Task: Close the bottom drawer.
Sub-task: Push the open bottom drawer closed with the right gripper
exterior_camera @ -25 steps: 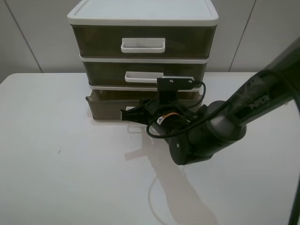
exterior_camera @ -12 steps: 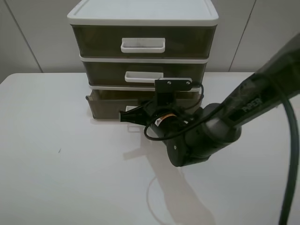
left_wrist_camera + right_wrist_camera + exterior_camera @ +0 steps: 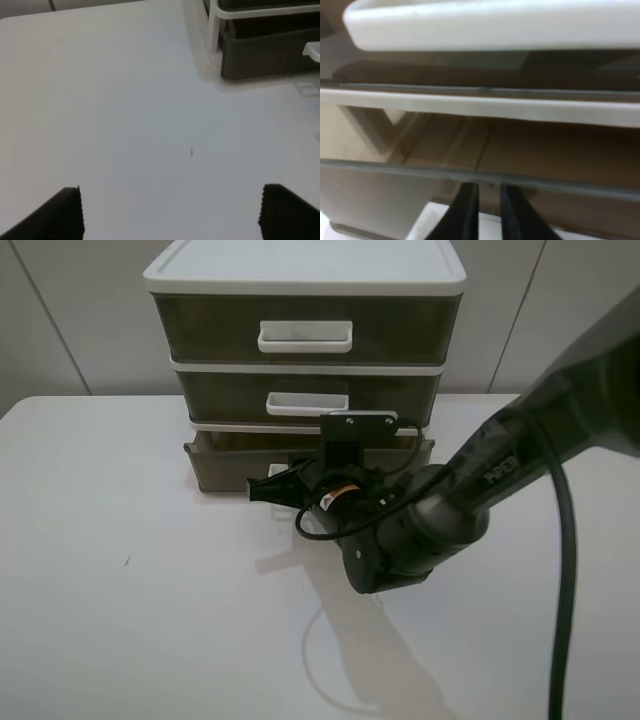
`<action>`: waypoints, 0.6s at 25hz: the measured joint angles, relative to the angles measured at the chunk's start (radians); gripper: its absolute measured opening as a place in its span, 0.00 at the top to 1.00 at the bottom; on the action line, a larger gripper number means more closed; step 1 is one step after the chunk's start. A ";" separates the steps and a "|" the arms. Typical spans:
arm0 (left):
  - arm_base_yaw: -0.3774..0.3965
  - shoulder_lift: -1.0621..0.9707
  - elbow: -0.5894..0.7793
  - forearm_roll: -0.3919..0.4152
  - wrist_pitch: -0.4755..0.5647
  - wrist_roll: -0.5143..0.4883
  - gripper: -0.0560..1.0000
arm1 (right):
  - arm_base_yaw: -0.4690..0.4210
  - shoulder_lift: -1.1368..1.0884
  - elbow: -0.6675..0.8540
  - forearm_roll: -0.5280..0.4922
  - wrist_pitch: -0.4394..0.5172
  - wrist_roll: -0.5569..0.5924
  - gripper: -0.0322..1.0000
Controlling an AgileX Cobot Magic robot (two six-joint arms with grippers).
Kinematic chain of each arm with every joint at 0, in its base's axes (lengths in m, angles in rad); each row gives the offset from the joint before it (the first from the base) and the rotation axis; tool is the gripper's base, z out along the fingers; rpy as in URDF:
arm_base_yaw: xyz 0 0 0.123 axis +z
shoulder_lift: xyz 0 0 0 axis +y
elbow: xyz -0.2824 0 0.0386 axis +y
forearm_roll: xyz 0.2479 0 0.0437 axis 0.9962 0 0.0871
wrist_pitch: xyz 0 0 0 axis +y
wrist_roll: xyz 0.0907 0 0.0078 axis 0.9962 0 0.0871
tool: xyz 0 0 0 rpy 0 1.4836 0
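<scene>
The bottom drawer [image 3: 230,465] is smoky olive-brown and stands pulled a little way out of the white-framed drawer unit [image 3: 305,275]. It also shows in the left wrist view [image 3: 265,50]. Its small white handle [image 3: 277,473] sits right behind my right gripper [image 3: 258,488], which lies low across the drawer's front with its tips pointing left. In the right wrist view the drawer front [image 3: 385,200] crosses the lower part of the picture. My right gripper [image 3: 485,207] has its two dark fingers almost together, holding nothing, just above the white handle [image 3: 435,225]. My left gripper [image 3: 172,212] is open and empty over bare table, away from the drawer.
The two upper drawers [image 3: 305,330] are shut, each with a white handle. The white table [image 3: 110,580] stretches in front and to the left. The shadow of a thin cable loop [image 3: 320,655] lies on the table under the right arm [image 3: 420,530].
My right arm and gripper have shifted a little to the left along the drawer's front. The bottom drawer has not visibly moved.
</scene>
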 joint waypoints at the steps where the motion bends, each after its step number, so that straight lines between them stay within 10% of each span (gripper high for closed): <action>1: 0.000 0.000 0.000 0.000 0.000 0.000 0.27 | 0.001 0.004 -0.007 0.000 -0.002 0.000 0.95; 15: 0.000 0.000 0.000 0.000 0.000 0.000 0.27 | 0.002 0.062 -0.045 0.027 -0.111 0.000 0.95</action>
